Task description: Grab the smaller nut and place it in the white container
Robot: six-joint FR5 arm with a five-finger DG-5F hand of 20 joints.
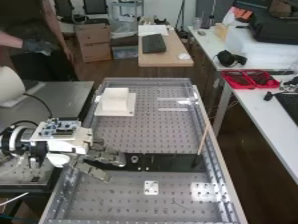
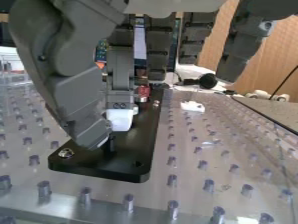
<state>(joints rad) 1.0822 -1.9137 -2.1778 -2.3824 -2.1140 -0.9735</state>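
Dark grey robot hand (image 2: 80,95) down at table height. Shiny metal nut (image 2: 66,153) sitting on long black plate (image 2: 123,162), left end, probably target. I'd be pinching low, lifting before swinging toward boxy white container (image 1: 116,101), far left.

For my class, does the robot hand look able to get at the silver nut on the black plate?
Probably yes: the robot hand is close by, and nothing lies on top of the silver nut, which sits near one end of the black plate.
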